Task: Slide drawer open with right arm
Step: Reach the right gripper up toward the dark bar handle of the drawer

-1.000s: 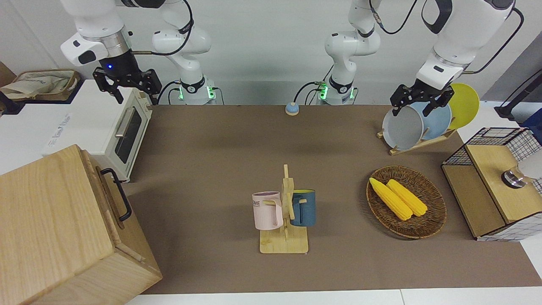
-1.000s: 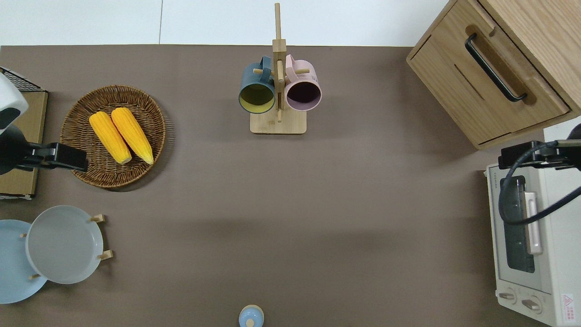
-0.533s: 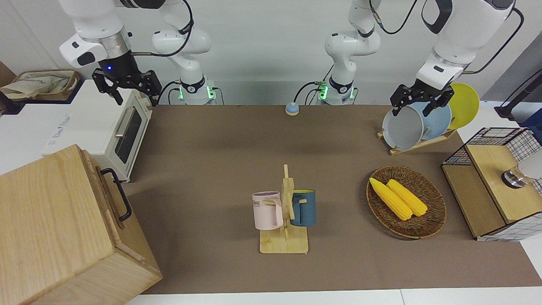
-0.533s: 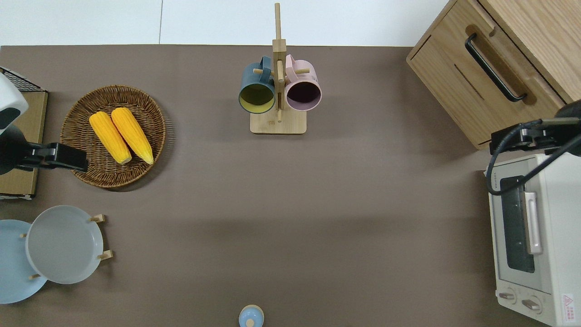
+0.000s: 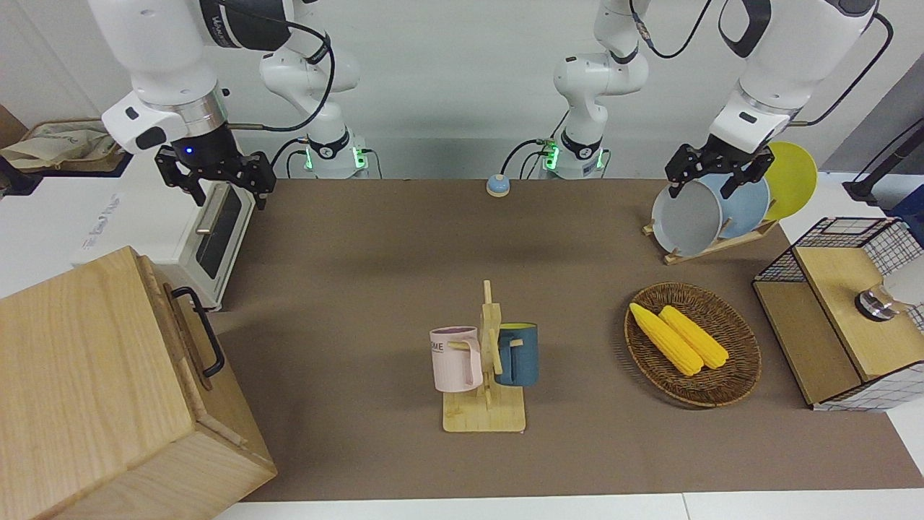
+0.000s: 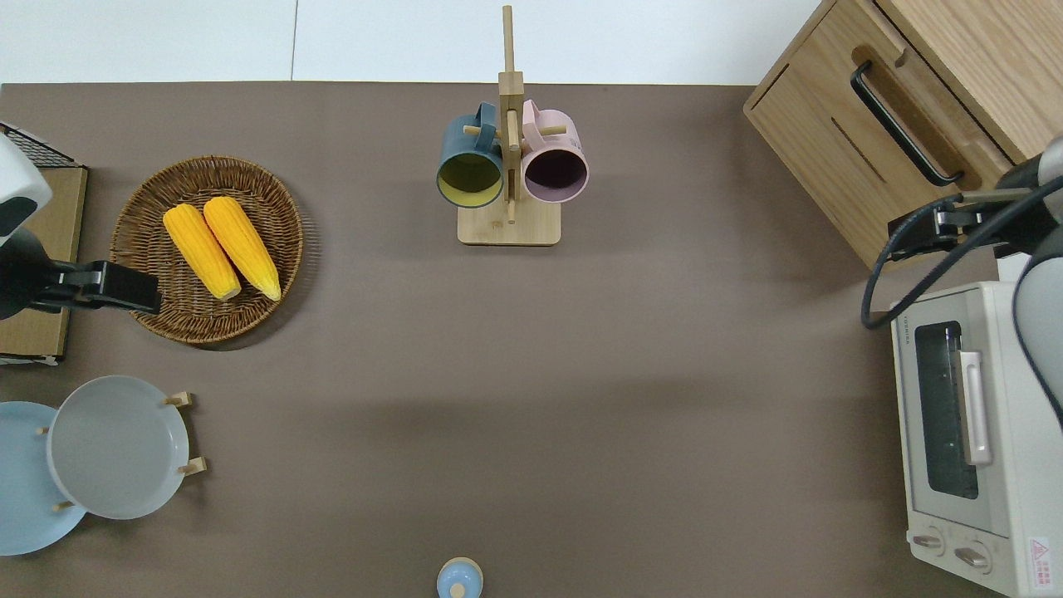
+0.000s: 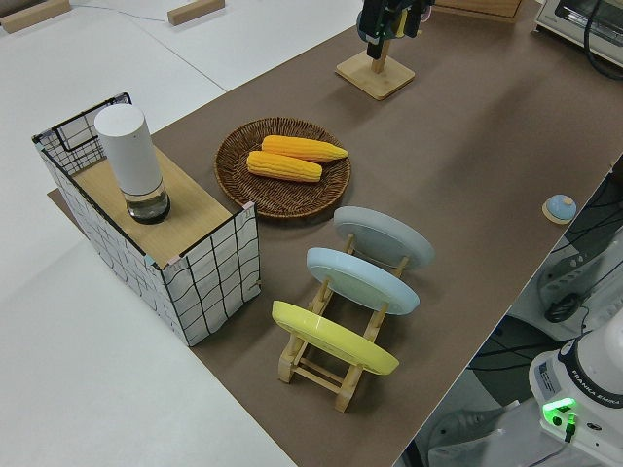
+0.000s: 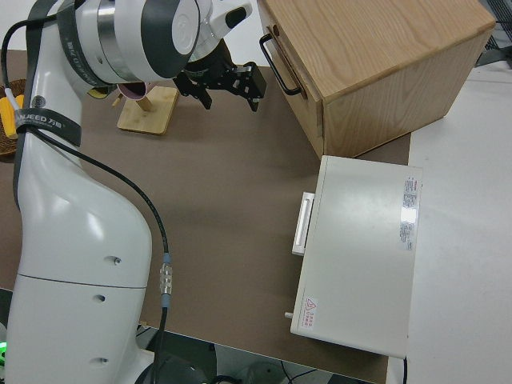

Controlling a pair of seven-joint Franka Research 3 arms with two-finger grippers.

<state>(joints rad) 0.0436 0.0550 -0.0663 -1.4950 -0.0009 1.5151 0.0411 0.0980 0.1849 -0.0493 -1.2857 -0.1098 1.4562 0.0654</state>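
The drawer (image 5: 186,334) sits shut in the pale wooden cabinet (image 5: 86,390) at the right arm's end of the table. Its black bar handle (image 5: 205,335) faces the table's middle and also shows in the overhead view (image 6: 903,123) and the right side view (image 8: 280,62). My right gripper (image 5: 222,193) is open and empty, up in the air. In the overhead view it (image 6: 934,231) hangs over the gap between the cabinet's corner and the toaster oven, apart from the handle. It shows open in the right side view (image 8: 230,94). The left arm is parked.
A white toaster oven (image 5: 213,231) stands beside the cabinet, nearer to the robots. A mug rack (image 5: 485,361) with a pink and a blue mug stands mid-table. A corn basket (image 5: 693,345), plate rack (image 5: 715,209), wire rack (image 5: 844,318) and blue bell (image 5: 497,186) are also there.
My right gripper has moved from over the toaster oven toward the cabinet's corner and come lower. The drawer and the left arm have not moved.
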